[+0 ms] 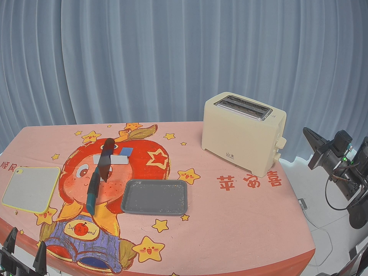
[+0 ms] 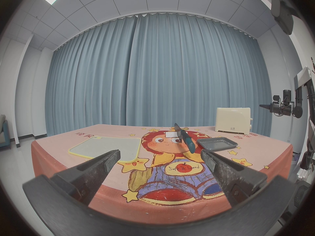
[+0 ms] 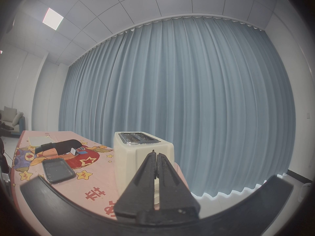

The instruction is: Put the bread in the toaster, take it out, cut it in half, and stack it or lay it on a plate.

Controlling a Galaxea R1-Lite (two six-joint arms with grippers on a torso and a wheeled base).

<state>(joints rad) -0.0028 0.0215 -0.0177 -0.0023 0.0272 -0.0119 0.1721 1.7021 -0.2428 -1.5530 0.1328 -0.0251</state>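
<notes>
- Holding my left gripper [image 2: 160, 167] just off the near left corner of the table [image 1: 237, 219], fingers spread wide with nothing between them
- My right gripper [image 3: 155, 156] sits off the table's right side, fingers pressed together (gripping nothing), pointing at the toaster [image 1: 243, 133]
- That cream toaster stands upright at the far right
- The dark grey plate [image 1: 155, 197] lies mid-table, and the knife [image 1: 99, 175] is just to its left, propped on a white block [image 1: 119, 159]
- The cutting board [image 1: 30, 188] lies flat by the left edge
</notes>
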